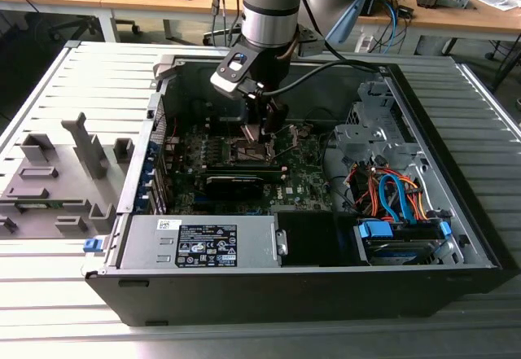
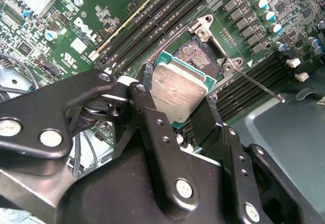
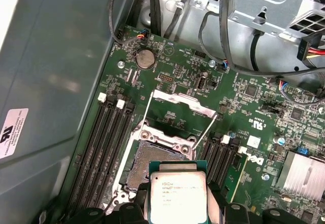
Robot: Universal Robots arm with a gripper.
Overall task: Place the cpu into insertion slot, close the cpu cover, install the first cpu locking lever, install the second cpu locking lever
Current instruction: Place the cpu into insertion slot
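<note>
In both wrist views my gripper [image 2: 175, 107] is shut on the cpu [image 2: 180, 88], a flat silvery square with a green edge, pinched by two opposite sides. The chip [image 3: 177, 193] hangs tilted just above the insertion slot [image 3: 152, 158], overlapping one side of it while the dark pin field [image 2: 195, 56] still shows. The cpu cover [image 3: 184, 104] stands open beyond the socket. Two thin locking levers [image 3: 207, 130] stick up unlatched on either side; one lever [image 2: 259, 84] juts out past the socket. In the exterior view the gripper [image 1: 259, 129] reaches down into the open computer case [image 1: 326, 286].
Long black memory slots [image 3: 104, 148] flank the socket on both sides. A finned heatsink [image 3: 299, 173] and a coin battery [image 3: 145, 59] sit on the board. Cable bundles and a drive cage [image 1: 370, 135] fill the exterior view's right; a grey fixture [image 1: 57, 184] lies outside the case.
</note>
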